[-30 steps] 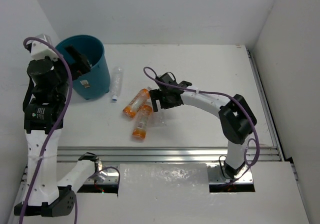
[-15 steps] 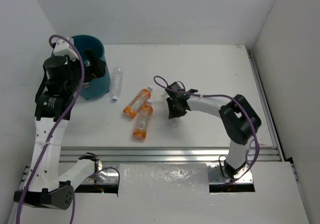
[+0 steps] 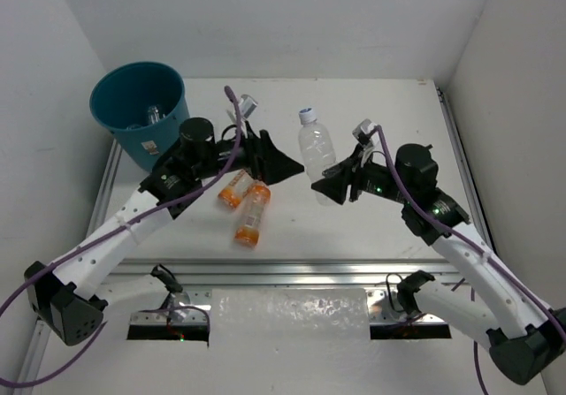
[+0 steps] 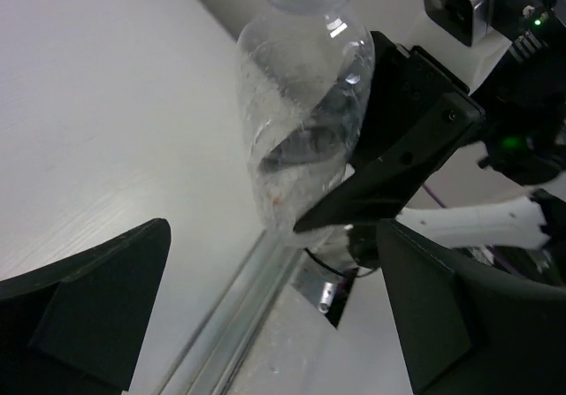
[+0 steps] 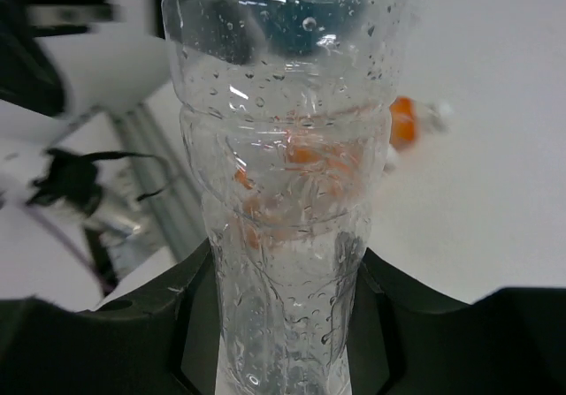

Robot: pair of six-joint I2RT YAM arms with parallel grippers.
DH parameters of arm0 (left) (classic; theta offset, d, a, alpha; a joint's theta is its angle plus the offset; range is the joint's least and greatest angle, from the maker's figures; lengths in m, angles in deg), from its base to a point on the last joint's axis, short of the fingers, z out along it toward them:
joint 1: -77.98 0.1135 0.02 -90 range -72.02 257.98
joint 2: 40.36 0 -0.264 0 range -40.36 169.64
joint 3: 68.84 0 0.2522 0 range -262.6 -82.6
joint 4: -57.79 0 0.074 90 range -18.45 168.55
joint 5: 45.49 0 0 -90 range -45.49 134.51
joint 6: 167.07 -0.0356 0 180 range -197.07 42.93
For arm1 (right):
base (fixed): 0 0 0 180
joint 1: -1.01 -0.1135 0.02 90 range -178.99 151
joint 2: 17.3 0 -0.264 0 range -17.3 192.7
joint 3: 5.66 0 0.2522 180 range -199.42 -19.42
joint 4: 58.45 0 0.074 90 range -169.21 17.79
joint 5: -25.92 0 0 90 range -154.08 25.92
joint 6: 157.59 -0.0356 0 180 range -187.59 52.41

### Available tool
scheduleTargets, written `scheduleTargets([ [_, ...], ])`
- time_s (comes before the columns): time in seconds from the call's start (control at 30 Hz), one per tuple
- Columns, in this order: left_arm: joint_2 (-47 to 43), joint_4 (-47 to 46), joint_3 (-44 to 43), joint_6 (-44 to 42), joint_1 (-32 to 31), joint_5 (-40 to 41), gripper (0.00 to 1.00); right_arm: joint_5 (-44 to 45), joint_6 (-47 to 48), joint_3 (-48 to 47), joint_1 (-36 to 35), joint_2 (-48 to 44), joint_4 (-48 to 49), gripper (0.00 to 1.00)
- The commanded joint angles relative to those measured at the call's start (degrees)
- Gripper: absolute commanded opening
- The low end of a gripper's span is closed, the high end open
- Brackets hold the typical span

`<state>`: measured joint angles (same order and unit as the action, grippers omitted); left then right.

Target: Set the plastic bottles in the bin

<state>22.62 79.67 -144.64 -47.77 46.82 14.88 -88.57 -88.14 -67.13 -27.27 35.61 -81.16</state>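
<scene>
My right gripper (image 3: 329,186) (image 5: 283,329) is shut on the lower end of a clear plastic bottle (image 3: 317,149) (image 5: 281,192) (image 4: 305,103), which it holds upright above the table, cap up. My left gripper (image 3: 285,165) (image 4: 279,315) stands open just left of that bottle, facing it, with nothing between its fingers. Two orange bottles (image 3: 235,188) (image 3: 251,216) lie on the table under the left arm; one orange bottle (image 5: 409,119) shows past the held one. The teal bin (image 3: 172,125) stands at the back left with a clear bottle (image 3: 152,112) inside.
A metal rail (image 3: 309,267) runs along the table's near edge. White walls close in the back and both sides. The left arm's forearm (image 3: 133,227) slants across the left part of the table, and purple cables trail from both arms.
The right gripper closed on the clear bottle and lifted it off the table, turning it upright. The left arm swung away from the bin to the table's middle, facing the bottle.
</scene>
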Motion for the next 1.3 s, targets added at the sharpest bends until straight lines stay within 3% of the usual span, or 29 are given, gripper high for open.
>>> scheduleTargets([
  [0.0,0.6,-13.0,-3.3,1.9,-5.5,-5.8,1.0,-17.9,2.6,0.6,-0.3,-2.3,6.2,0.17],
  [0.2,6.1,-14.8,-7.5,1.0,-10.9,-3.1,1.0,-23.4,3.0,-0.6,-0.3,-4.0,5.9,0.18],
  [0.27,7.9,-13.3,-8.4,0.6,-11.1,-2.5,0.95,-24.1,3.2,-0.6,-0.3,-4.7,5.7,0.19],
  [0.3,8.3,-13.5,-8.5,0.5,-11.3,-2.8,0.8,-24.6,3.3,-0.7,-0.4,-4.7,5.4,0.2],
  [0.33,8.6,-13.7,-8.7,0.6,-11.3,-2.5,0.57,-24.6,3.6,-0.7,-0.3,-4.7,5.0,0.22],
  [0.37,8.6,-13.4,-9.0,0.6,-11.3,-1.9,0.1,-24.6,3.7,-0.6,-0.4,-4.7,4.5,0.24],
  [0.4,8.6,-12.1,-9.8,0.1,-11.3,-0.3,0.0,-23.5,3.6,-0.6,-0.3,-4.7,4.2,0.38],
  [0.43,8.5,-10.6,-10.6,-0.6,-11.3,1.0,0.0,-21.8,3.5,-0.3,-0.4,-4.8,3.8,0.51],
  [0.47,8.4,-8.6,-11.8,-1.3,-11.2,3.2,0.0,-19.3,3.3,-0.1,-0.3,-5.7,2.9,0.7],
  [0.5,8.3,-1.1,-15.4,-2.4,-11.0,10.7,0.0,-13.2,3.2,0.1,-0.4,-6.2,2.1,0.97],
  [0.53,8.3,3.1,-20.5,-4.8,-10.0,21.2,0.0,-10.0,3.6,-0.1,-0.3,-7.6,-0.7,0.99],
  [0.57,8.5,7.2,-20.6,-5.7,-10.0,21.3,0.0,-6.5,4.1,-0.5,-0.3,-8.2,-2.5,0.99],
  [0.6,8.8,11.6,-27.0,-6.4,-7.0,32.7,0.0,-2.9,4.5,-0.9,-0.4,-8.7,-4.7,0.99],
  [0.63,9.7,19.2,-30.4,-7.2,-5.0,38.3,0.0,3.9,5.0,-2.1,-0.3,-9.1,-6.8,0.99],
  [0.67,10.1,22.2,-36.7,-7.4,0.6,42.2,0.0,6.7,5.3,-2.7,-0.3,-9.8,-10.7,0.99],
  [0.73,12.6,29.0,-42.9,-9.2,5.2,53.7,0.0,12.5,5.4,-3.9,-0.3,-10.5,-14.9,0.99],
  [0.83,17.5,34.5,-53.2,-12.9,11.5,69.7,0.0,13.9,5.2,-4.6,-0.3,-11.5,-17.6,0.99],
  [0.9,19.9,35.9,-57.3,-13.6,18.8,71.4,0.01,13.5,4.8,-4.5,-0.3,-12.2,-17.9,0.99],
  [0.97,22.2,35.7,-58.4,-13.1,27.2,65.1,0.04,12.5,4.7,-4.2,-0.3,-12.6,-18.0,0.99],
  [1.07,26.2,35.2,-59.5,-12.2,33.7,61.3,0.05,12.7,5.0,-4.0,-0.3,-13.1,-18.6,0.99],
  [1.2,32.7,33.6,-59.8,-11.9,37.7,58.5,0.13,11.3,5.1,-3.6,-0.3,-14.1,-19.0,0.99],
  [1.27,34.3,32.9,-59.9,-12.3,38.0,57.2,0.25,10.6,5.1,-3.4,-0.3,-14.4,-19.0,0.99],
])
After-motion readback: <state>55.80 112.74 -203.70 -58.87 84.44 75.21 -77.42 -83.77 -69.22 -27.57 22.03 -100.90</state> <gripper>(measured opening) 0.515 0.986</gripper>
